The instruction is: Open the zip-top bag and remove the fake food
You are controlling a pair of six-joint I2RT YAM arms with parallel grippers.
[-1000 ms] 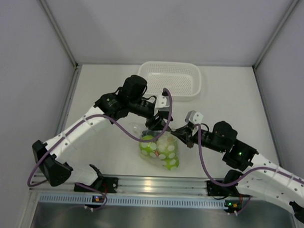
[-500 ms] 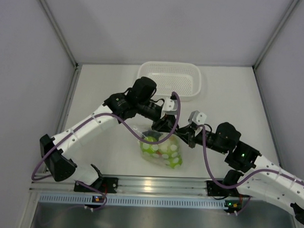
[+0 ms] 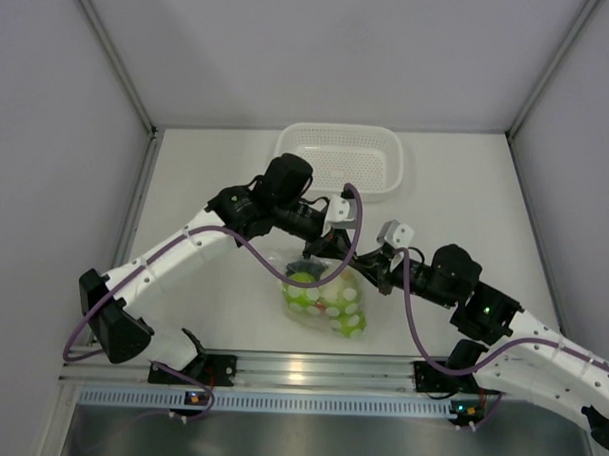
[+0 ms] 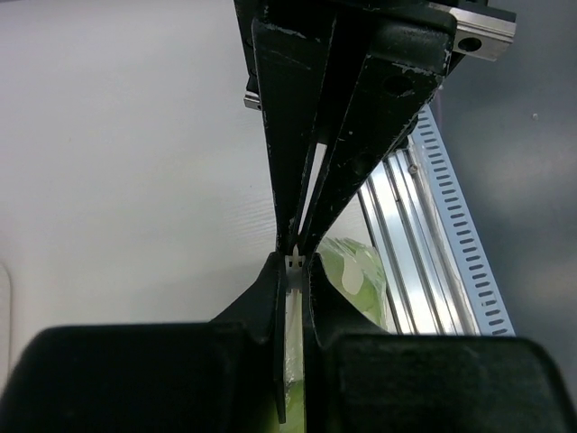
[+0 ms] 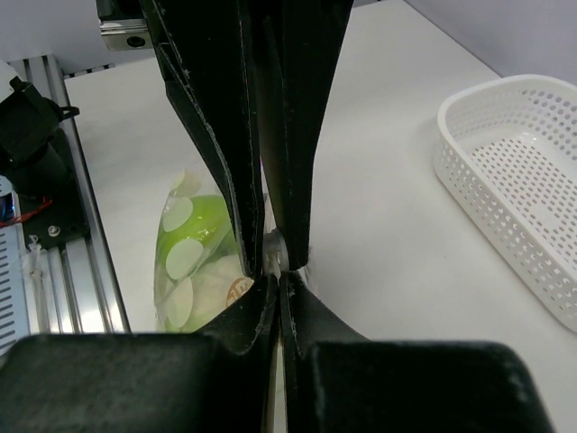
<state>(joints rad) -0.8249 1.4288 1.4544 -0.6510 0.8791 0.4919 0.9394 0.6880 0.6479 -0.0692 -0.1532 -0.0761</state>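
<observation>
The zip-top bag (image 3: 325, 301), clear with white dots, hangs above the table in front of the two arm bases. Its upper edge is lifted between the two grippers. Green fake food (image 3: 301, 280) shows through the plastic, also in the right wrist view (image 5: 203, 221). My left gripper (image 4: 294, 263) is shut on the white zip strip (image 4: 295, 298). Facing it tip to tip, my right gripper (image 5: 280, 273) is shut on the same edge of the bag (image 5: 185, 257). From above, the left gripper (image 3: 334, 252) and the right gripper (image 3: 367, 267) meet over the bag's top.
A white perforated basket (image 3: 342, 159) stands at the back of the table and shows at the right of the right wrist view (image 5: 518, 171). The aluminium rail (image 3: 300, 370) runs along the near edge, just below the bag.
The left arm has swung right to meet the right gripper, and its jaws have closed on the bag's zip edge. The right gripper has stayed shut on that edge.
</observation>
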